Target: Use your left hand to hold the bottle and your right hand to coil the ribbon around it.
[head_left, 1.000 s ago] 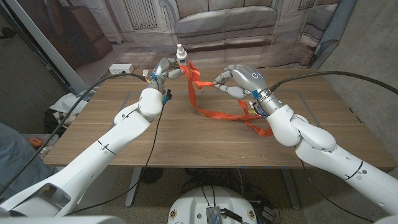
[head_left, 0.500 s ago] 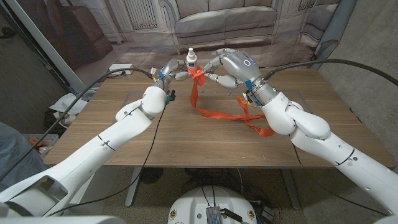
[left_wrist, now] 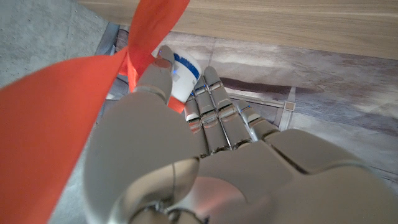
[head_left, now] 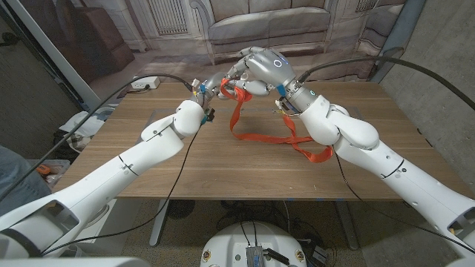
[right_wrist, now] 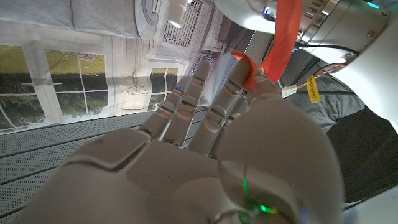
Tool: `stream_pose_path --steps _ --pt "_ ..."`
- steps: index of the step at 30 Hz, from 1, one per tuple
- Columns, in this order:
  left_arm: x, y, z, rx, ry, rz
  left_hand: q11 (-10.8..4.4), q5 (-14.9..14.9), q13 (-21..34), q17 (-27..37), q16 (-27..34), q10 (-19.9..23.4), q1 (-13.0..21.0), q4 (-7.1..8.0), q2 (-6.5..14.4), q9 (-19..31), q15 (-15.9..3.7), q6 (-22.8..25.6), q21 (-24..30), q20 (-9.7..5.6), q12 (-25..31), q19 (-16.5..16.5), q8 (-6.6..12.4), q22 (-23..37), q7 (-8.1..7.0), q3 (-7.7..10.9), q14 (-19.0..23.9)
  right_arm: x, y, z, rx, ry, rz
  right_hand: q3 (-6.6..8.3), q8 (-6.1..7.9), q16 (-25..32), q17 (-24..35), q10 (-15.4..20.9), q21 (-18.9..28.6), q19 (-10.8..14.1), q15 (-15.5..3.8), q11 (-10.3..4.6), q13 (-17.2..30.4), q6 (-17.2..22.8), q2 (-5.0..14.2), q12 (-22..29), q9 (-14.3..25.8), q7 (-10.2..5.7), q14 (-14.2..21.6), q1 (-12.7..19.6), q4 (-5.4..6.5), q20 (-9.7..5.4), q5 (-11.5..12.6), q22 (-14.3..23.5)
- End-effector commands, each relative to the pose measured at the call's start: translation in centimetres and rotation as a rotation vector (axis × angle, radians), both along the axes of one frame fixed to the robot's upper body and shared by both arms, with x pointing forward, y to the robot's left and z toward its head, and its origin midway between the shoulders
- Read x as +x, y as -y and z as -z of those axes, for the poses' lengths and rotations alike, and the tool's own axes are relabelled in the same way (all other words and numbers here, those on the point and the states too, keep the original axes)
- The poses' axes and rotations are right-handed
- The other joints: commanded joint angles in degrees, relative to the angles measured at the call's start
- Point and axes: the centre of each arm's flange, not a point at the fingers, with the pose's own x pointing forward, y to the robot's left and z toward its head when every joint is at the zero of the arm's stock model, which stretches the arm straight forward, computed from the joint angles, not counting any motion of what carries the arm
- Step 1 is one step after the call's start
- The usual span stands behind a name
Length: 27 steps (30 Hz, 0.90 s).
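Head view: left hand (head_left: 214, 84) grips the bottle (left_wrist: 181, 76), right hand (head_left: 256, 68) beside it pinching the orange ribbon (head_left: 278, 139)

I count one small white plastic bottle with a blue label (left_wrist: 182, 73), seen in my left wrist view. There is one long orange fabric ribbon (head_left: 276, 138); I cannot find a second one. I have two grey robot hands, the left hand (head_left: 212, 84) and the right hand (head_left: 256, 69). There is one wooden table (head_left: 223, 167). On its far left corner I count one white box (head_left: 142, 82); what it is, I cannot tell.
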Motion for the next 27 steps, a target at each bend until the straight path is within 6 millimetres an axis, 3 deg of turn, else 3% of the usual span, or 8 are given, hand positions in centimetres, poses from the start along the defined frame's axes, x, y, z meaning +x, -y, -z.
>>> stream_pose_path --steps 1,8,27 --pt "-0.2 1.1 1.0 0.109 -0.016 0.015 -5.85 0.17 25.79 0.34 0.33 5.77 0.86 9.37 1.53 4.8 -1.78 7.56 -0.01 -0.32 9.3 -0.03 2.19 0.27 -0.99 9.05 -0.12 0.6 -1.0 -2.4 -0.006 0.013 0.028 0.18 0.41 -0.15 0.18 0.55 -0.06 -0.02 -6.06 -0.11 0.06 0.69 0.03 0.35 0.29 -0.09 0.5 -0.06 -0.15 0.13 0.47 0.01" --pt "-0.1 1.6 1.3 0.14 -0.025 0.035 -5.87 0.18 25.76 0.34 0.29 5.74 0.81 9.4 1.48 4.69 -2.04 7.52 -0.02 -0.42 9.27 -0.08 2.18 0.26 -0.95 9.09 -0.05 1.0 -1.3 -3.4 0.0 0.009 0.04 0.18 0.39 -0.26 0.15 0.5 -0.11 0.06 -6.04 -0.12 0.06 0.68 -0.03 0.26 0.28 -0.09 0.3 -0.07 -0.15 0.12 0.47 0.02" --pt "-1.0 2.5 2.1 0.197 -0.017 0.101 -6.32 0.15 25.64 0.49 0.24 5.78 0.53 9.56 1.37 4.38 -2.65 7.8 0.0 -0.71 9.21 -0.02 2.3 0.24 -1.33 9.01 -0.07 5.7 -1.4 -6.5 0.062 -0.065 0.131 0.18 0.34 -0.02 0.33 0.51 -0.22 0.26 -6.28 -0.11 0.11 0.71 0.0 0.13 0.24 -0.07 0.56 0.1 -0.21 0.08 0.49 0.02"
